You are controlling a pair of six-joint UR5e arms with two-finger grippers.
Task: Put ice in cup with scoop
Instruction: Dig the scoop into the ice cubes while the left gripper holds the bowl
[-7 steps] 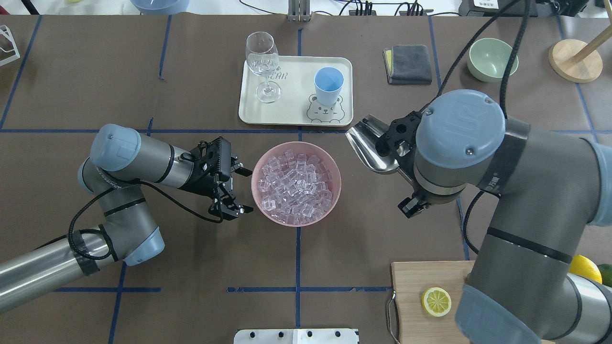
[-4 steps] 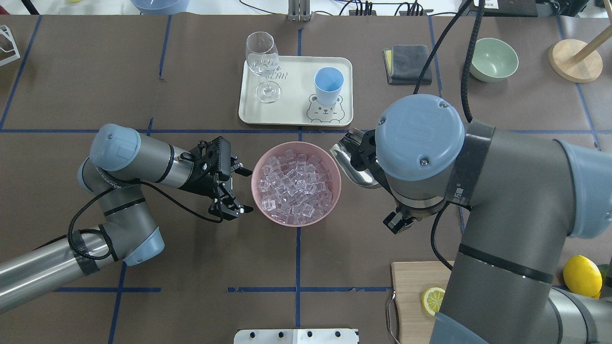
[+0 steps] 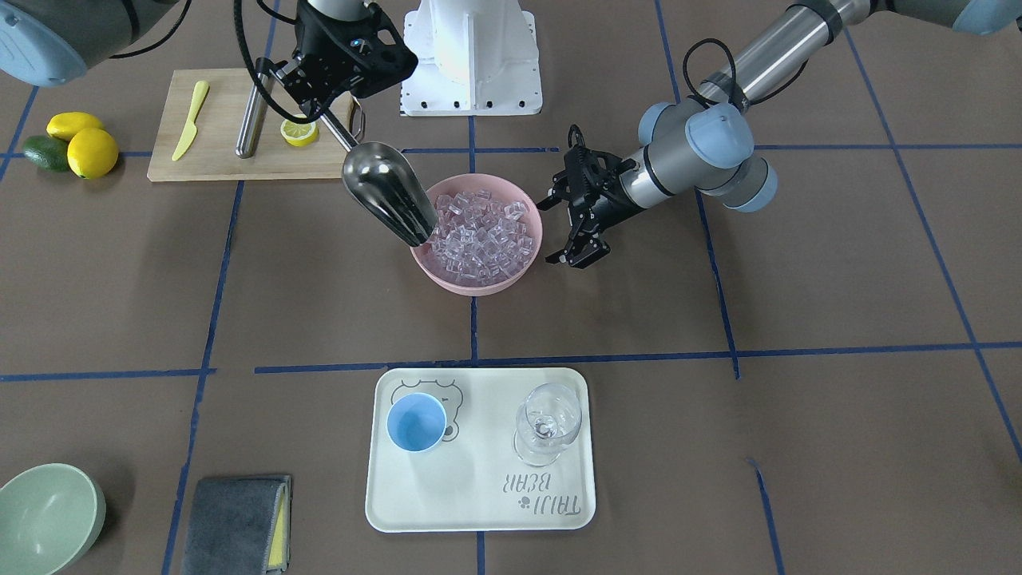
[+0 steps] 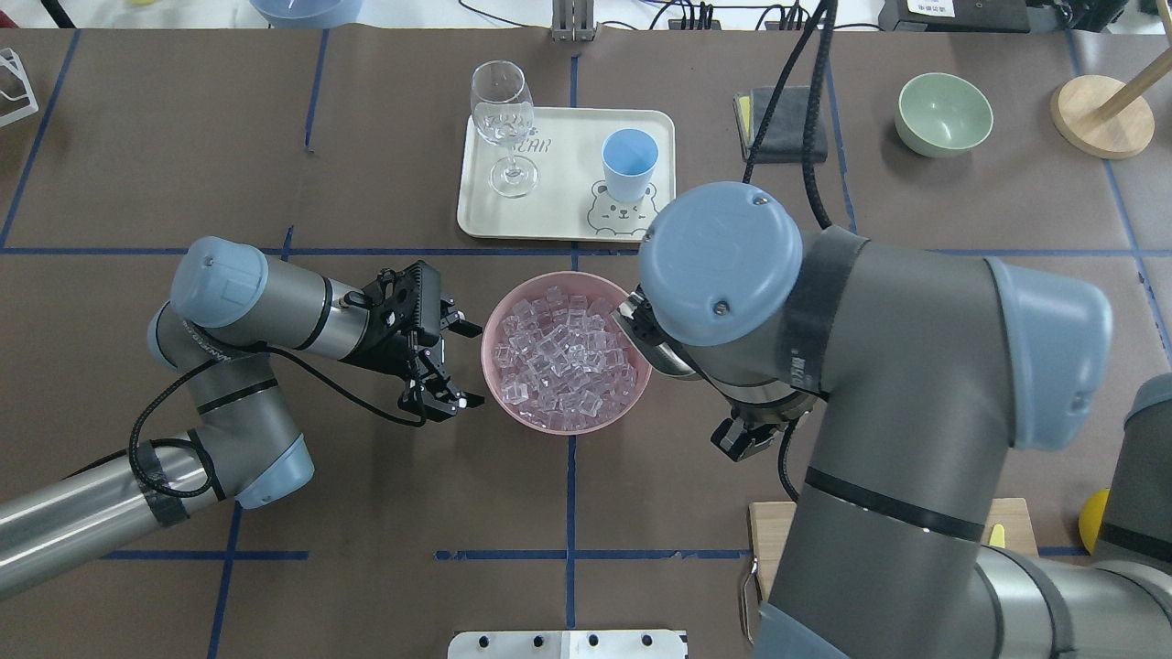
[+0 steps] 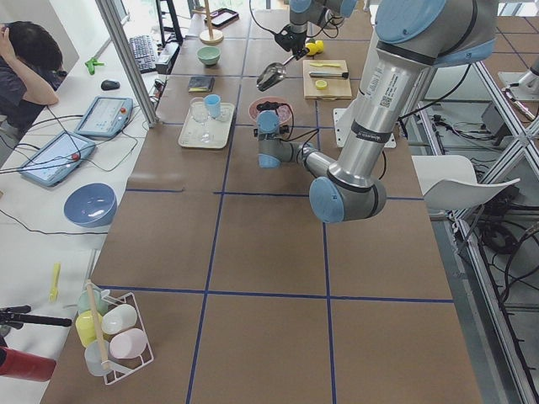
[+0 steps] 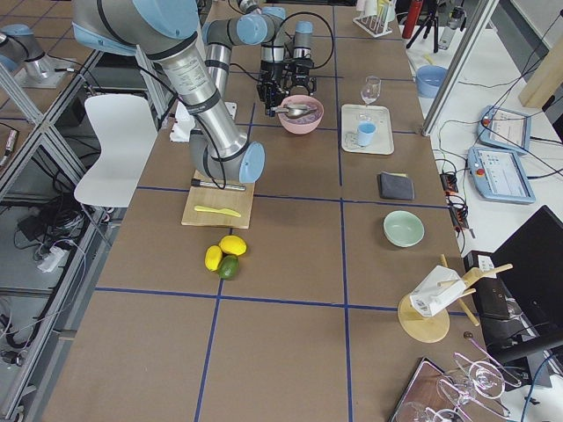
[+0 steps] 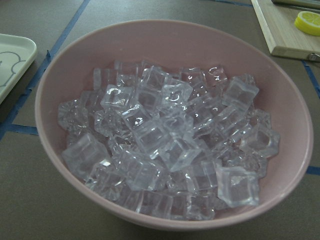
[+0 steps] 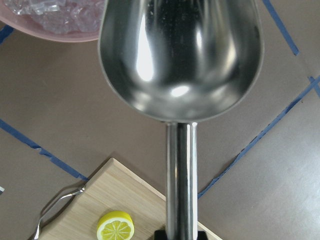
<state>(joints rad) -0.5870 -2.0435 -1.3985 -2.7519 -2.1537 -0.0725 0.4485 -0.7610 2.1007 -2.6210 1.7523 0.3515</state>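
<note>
The ice [image 3: 481, 228] is a heap of clear cubes in a pink bowl [image 3: 447, 275] at the table's middle; it also shows in the left wrist view [image 7: 165, 145]. My right gripper [image 3: 326, 121] is shut on the handle of the steel scoop [image 3: 389, 193]. The scoop [image 8: 180, 55] is empty and tilts down, its mouth at the bowl's rim. My right arm hides most of it in the overhead view. My left gripper [image 4: 469, 366] is open and empty, close beside the bowl's other side. The light-blue cup [image 4: 629, 163] stands upright and empty on the tray.
A cream tray [image 3: 479, 511] also bears a wine glass [image 3: 547, 423]. A green bowl [image 3: 48, 515] and a grey cloth [image 3: 235, 523] lie at the far right. A cutting board [image 3: 231, 160] holds a lemon slice, a yellow knife and a steel cylinder; lemons [image 3: 88, 148] lie beside it.
My right arm has swung left toward the pink bowl, bringing the scoop from beside the tray's corner to the bowl's rim. My left arm has not moved.
</note>
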